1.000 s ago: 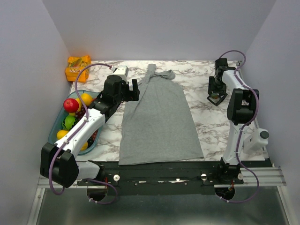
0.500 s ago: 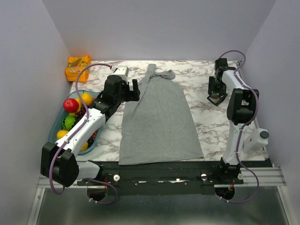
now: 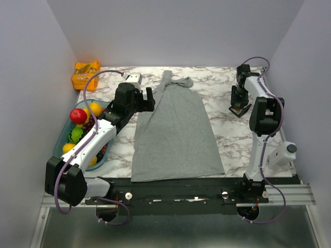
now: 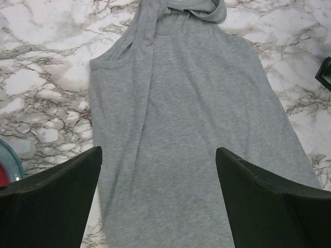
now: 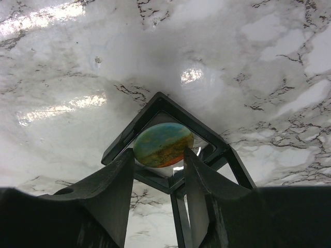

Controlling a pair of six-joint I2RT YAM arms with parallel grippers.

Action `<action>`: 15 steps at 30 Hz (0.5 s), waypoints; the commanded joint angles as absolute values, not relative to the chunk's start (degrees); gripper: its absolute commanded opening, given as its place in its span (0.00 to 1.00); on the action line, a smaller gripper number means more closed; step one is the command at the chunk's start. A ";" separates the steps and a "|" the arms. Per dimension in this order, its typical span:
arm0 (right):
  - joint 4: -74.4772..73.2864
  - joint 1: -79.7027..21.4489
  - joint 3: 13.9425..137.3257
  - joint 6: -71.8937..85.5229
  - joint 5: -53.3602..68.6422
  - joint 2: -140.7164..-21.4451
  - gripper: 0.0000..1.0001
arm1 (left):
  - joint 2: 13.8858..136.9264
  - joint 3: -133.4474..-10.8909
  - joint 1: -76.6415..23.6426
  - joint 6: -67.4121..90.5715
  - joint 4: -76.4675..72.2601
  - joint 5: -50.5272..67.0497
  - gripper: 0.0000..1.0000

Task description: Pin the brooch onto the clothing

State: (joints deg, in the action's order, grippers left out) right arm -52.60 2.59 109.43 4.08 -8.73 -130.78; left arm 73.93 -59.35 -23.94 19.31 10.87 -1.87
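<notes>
The brooch (image 5: 163,144), a round green, orange and red badge, sits in its black square card (image 5: 155,103) on the marble at the far right (image 3: 241,109). My right gripper (image 5: 159,151) is closed in on it, one finger at each side of the badge's lower edge; in the top view the right gripper (image 3: 239,102) points down at it. The clothing (image 3: 176,134), a light-grey tank top, lies flat in the middle with its straps bunched at the far end (image 4: 176,8). My left gripper (image 4: 158,150) hovers open and empty over the clothing's upper left part (image 3: 144,99).
A blue bowl (image 3: 62,139) of fruit stands at the left, beside my left arm; its rim shows in the left wrist view (image 4: 10,155). An orange packet (image 3: 86,74) lies at the back left corner. Walls close in on three sides.
My right gripper has shifted slightly down over the black card. The left arm and the clothing have not moved.
</notes>
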 commanded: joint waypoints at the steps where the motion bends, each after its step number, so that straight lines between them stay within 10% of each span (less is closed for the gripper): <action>1: -54.76 2.90 109.69 4.39 -7.65 -132.19 0.47 | 73.21 -60.56 -23.47 19.51 11.25 -0.88 0.99; 15: -53.43 2.90 107.67 6.50 1.68 -125.07 0.46 | 72.95 -60.64 -23.38 19.60 11.16 -0.88 0.99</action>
State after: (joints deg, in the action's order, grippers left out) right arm -52.80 2.63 108.55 5.37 -2.52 -128.44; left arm 73.93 -59.35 -23.68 19.35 10.87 -1.87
